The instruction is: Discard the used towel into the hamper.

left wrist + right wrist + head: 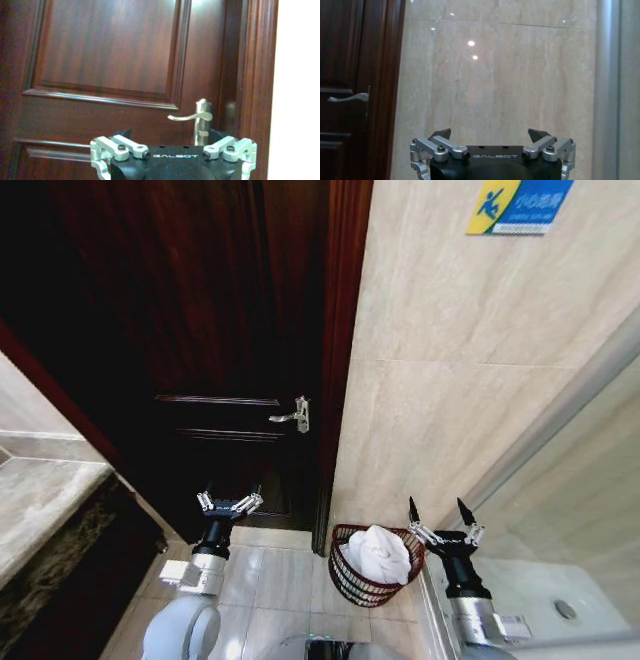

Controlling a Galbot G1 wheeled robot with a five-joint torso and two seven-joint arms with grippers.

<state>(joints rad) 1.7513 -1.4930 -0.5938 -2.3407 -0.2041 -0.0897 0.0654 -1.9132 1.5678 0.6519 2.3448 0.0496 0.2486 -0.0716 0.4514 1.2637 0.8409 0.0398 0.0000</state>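
The hamper [352,582], a small dark reddish-brown open-weave basket, stands on the floor against the beige wall beside the door frame. A crumpled white towel [378,554] lies inside it. My right gripper [442,514] hangs open just to the right of the hamper, well above its rim, with nothing between its fingers [440,134]. My left gripper [230,498] is open too, held in front of the dark wooden door and well left of the hamper, empty.
A dark wooden door [210,340] with a silver lever handle [295,416] fills the space ahead. A marble counter [40,490] runs along the left. A glass shower partition with a metal frame [560,410] stands at the right. Pale tiles [275,575] cover the floor.
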